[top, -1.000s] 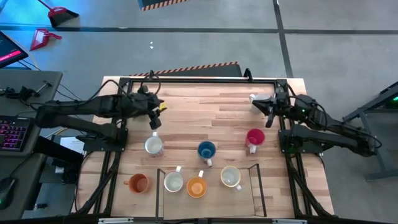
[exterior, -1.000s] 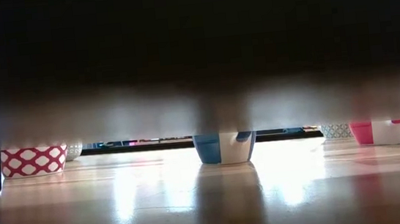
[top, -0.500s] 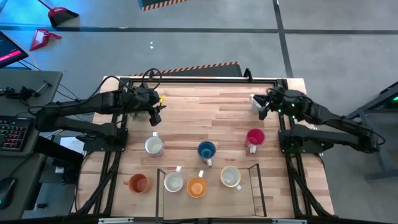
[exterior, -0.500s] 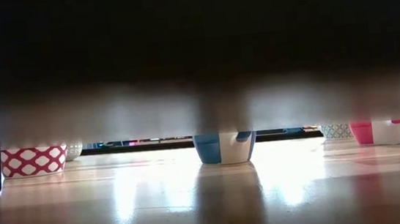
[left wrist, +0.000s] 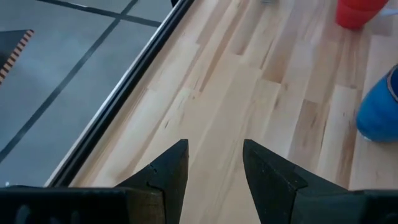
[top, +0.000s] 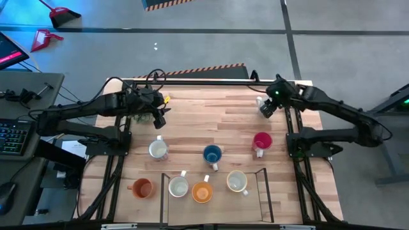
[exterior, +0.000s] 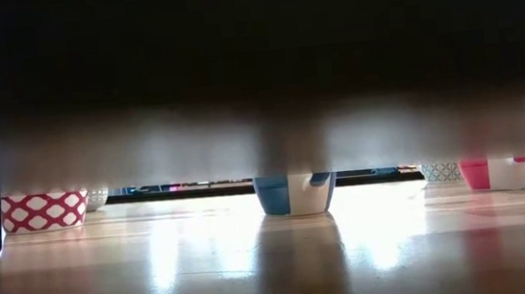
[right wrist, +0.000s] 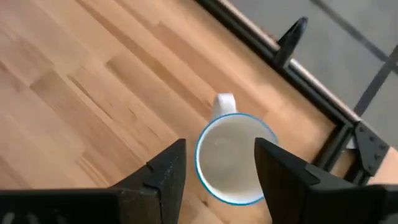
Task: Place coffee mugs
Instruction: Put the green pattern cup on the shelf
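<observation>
A white mug with a blue rim (right wrist: pixel 233 158) stands upright on the wooden table near its far right corner, handle (right wrist: pixel 224 101) toward the far rail. My right gripper (right wrist: pixel 219 155) hangs open just above it, one finger on each side and apart from it; the high view shows this gripper (top: pixel 266 108) over the mug (top: pixel 259 101). My left gripper (left wrist: pixel 214 152) is open over bare wood at the far left (top: pixel 159 117). Several more mugs stand nearer: white (top: pixel 158 149), blue (top: pixel 212 154), red (top: pixel 261 141), and a front row including orange (top: pixel 141 188) and cream (top: pixel 236 181).
A black frame rail (top: pixel 204 82) runs along the table's far edge, with a bracket (right wrist: pixel 292 37) close behind the white mug. A black wire stand (top: pixel 262 191) sits at the front among the mugs. Bare wood (top: pixel 211 118) lies between the two grippers.
My right arm has drawn its wrist up and toward the far edge, and the gripper, which lay nearly level pointing toward the table's left, now tips steeply down over the white mug. The mug stays in place on the table.
</observation>
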`<act>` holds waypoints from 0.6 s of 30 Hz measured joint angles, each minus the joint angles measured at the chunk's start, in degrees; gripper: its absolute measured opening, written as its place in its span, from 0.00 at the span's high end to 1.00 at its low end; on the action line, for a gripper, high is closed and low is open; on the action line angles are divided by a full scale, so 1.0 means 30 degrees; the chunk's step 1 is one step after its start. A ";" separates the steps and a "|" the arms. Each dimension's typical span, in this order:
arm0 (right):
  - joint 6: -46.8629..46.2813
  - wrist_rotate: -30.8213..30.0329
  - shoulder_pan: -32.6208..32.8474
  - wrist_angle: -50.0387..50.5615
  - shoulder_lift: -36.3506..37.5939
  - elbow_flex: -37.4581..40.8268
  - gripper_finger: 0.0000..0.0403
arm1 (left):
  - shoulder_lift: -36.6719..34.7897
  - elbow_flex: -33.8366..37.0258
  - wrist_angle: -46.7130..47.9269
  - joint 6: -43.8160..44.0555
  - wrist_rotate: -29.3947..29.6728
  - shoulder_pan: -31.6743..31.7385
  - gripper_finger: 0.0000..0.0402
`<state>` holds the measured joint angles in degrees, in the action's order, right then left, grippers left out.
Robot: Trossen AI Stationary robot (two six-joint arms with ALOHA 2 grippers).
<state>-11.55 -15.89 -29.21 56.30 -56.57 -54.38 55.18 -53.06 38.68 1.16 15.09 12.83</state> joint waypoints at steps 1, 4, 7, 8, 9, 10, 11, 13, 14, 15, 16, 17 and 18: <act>0.0000 0.0136 -0.0017 -0.0033 -0.0212 0.0030 0.59 | 0.0000 0.0000 0.0001 0.0064 0.0000 -0.0069 0.64; 0.0156 0.0607 -0.0014 -0.0057 -0.0832 0.0047 0.61 | 0.0000 0.0000 0.0000 0.0068 0.0000 -0.0263 0.64; 0.0864 0.1032 -0.0014 0.0625 -0.1382 0.0058 0.63 | 0.0000 0.0000 0.0000 0.0068 0.0000 -0.0318 0.64; 0.1018 0.1120 -0.0014 0.0765 -0.1524 0.0062 0.63 | 0.0002 0.0000 0.0000 0.0077 0.0000 -0.0318 0.64; 0.1270 0.1225 -0.0014 0.0880 -0.1632 0.0062 0.63 | 0.0000 0.0000 0.0000 0.0083 0.0000 -0.0318 0.64; 0.1521 0.1236 -0.0014 0.1049 -0.1747 0.0062 0.63 | 0.0000 0.0000 0.0000 0.0083 0.0000 -0.0318 0.64; 0.1741 0.1292 -0.0014 0.1217 -0.1861 0.0062 0.64 | 0.0000 0.0000 0.0000 0.0083 0.0000 -0.0310 0.64; 0.1969 0.1496 -0.0014 0.1476 -0.2171 0.0062 0.64 | 0.0000 0.0000 0.0000 0.0083 0.0000 -0.0310 0.64; 0.2013 0.1534 -0.0014 0.1729 -0.2360 0.0062 0.64 | 0.0000 0.0000 0.0000 0.0090 0.0000 -0.0310 0.64; 0.2018 0.1448 -0.0014 0.1974 -0.2546 0.0062 0.64 | 0.0000 0.0000 0.0000 0.0084 0.0000 -0.0310 0.64; 0.2018 0.1286 -0.0014 0.2097 -0.2727 0.0062 0.64 | 0.0006 0.0000 0.0000 0.0083 0.0000 -0.0310 0.64; 0.2017 0.1119 -0.0014 0.2090 -0.2921 0.0062 0.64 | 0.0000 0.0000 -0.0007 0.0075 0.0000 -0.0310 0.64; 0.2015 0.0934 -0.0014 0.2082 -0.3095 0.0062 0.64 | 0.0000 0.0000 -0.0007 0.0083 0.0000 -0.0310 0.64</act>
<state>-5.51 -13.09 -29.26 62.54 -65.86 -54.19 55.18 -53.06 38.65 1.41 15.09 11.90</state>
